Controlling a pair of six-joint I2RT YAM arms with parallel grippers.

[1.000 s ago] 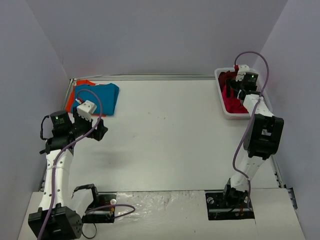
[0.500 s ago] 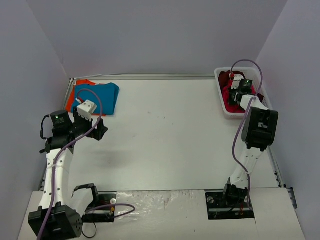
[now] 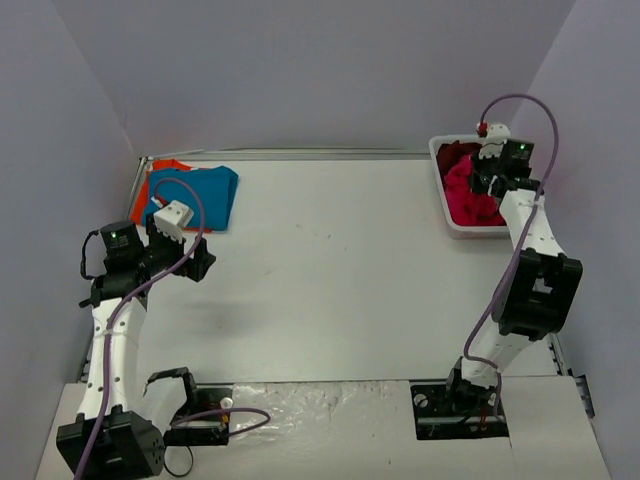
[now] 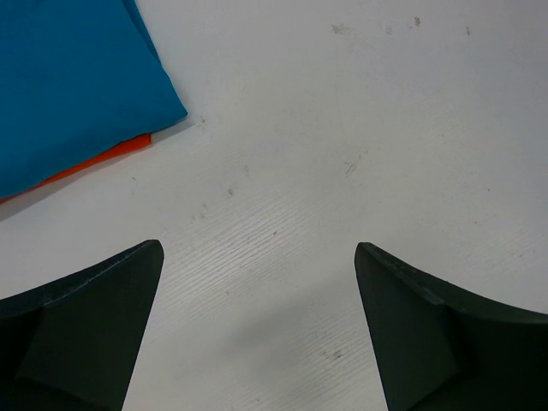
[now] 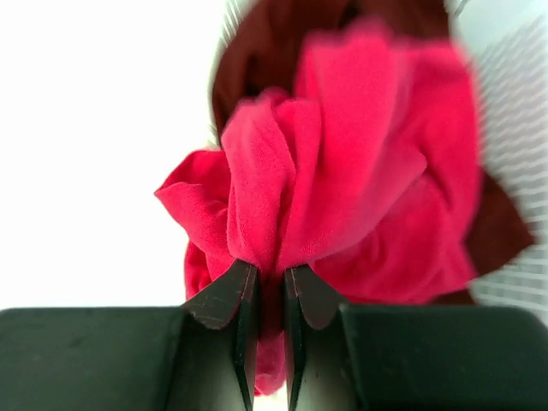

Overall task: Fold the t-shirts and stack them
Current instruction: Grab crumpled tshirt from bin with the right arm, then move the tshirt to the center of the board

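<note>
crimson-pink t-shirt (image 5: 360, 171): bunching up just ahead of the right claw (image 5: 270, 276), one fold running between its tips
right claw: clamping on that fold
maroon t-shirt (image 5: 274, 43): lying beyond the claw, under the pink one, in the white basket (image 5: 522, 86)
left claw (image 4: 257, 250): hanging wide apart over the worktop (image 4: 342, 128)
blue t-shirt (image 4: 68, 77): lying ahead-left of the left claw, covering the orange t-shirt (image 4: 107, 157)

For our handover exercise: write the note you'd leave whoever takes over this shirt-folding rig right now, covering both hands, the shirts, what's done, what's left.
Right hand: shut on the crimson-pink t-shirt, bunched at the basket.
Left hand: open, empty, over the table.
Done: blue t-shirt folded on the orange t-shirt, far left.
Waiting: dark maroon t-shirt in the basket.
Remaining: fold and stack pink, then maroon.
</note>
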